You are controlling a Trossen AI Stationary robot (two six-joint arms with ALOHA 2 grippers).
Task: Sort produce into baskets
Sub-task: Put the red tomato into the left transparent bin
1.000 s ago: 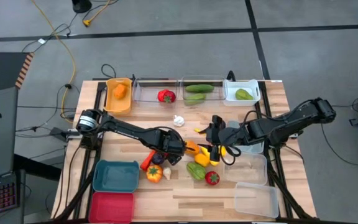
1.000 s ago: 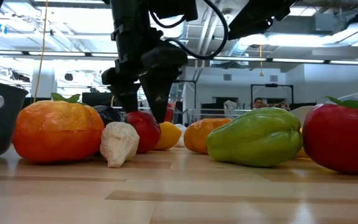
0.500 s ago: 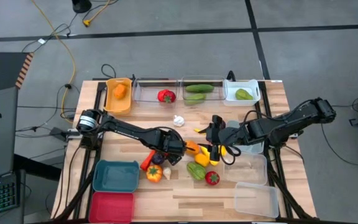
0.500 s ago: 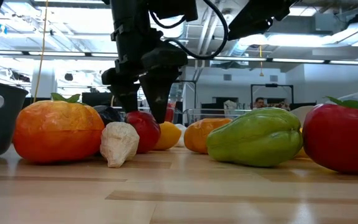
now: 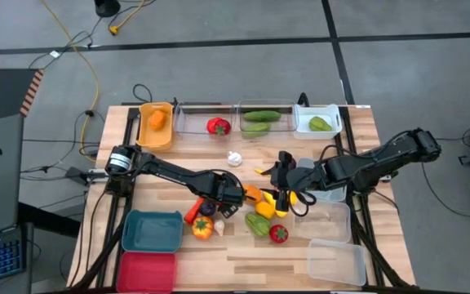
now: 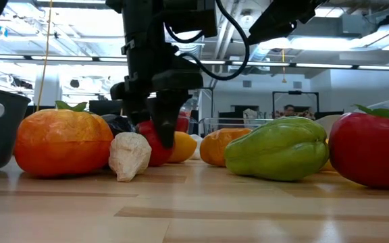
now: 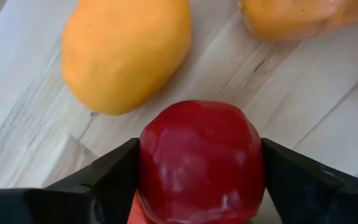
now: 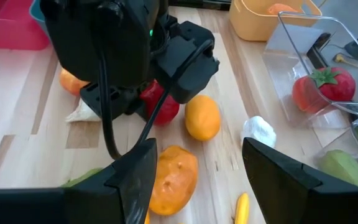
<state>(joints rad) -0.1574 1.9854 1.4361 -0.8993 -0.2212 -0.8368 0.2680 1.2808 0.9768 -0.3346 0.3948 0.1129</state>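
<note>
My left gripper [image 5: 225,207] stands at the table's middle, shut on a small dark-red round fruit [image 7: 201,162], which also shows in the low view [image 6: 150,143] and in the right wrist view [image 8: 166,111]. Next to the fruit lie a yellow-orange fruit [image 7: 126,53], an orange pepper [image 8: 173,177], a white garlic [image 6: 130,156] and an orange tomato [image 6: 63,142]. My right gripper [image 5: 282,196] hovers open and empty just right of this pile; its fingers [image 8: 135,177] are partly spread. My left gripper pinches the red fruit's two opposite sides [image 7: 148,168] between its two fingers. The fingers [image 6: 164,128] come from above, pointing down. The fruit sits upright with its underside on the table.
A green chayote [image 6: 279,148] and a red tomato [image 6: 370,148] lie nearer the front. An orange-yellow bin [image 5: 143,131], clear bins [image 5: 188,114] and a white bin [image 5: 333,114] line the far edge. Teal [image 5: 152,231] and red [image 5: 147,272] bins stand front left, clear bins [image 5: 337,261] front right.
My left gripper has gone down over the red fruit, so its fingertips now reach lower along the fruit's sides, close to the table. The fruit has stayed where it was.
</note>
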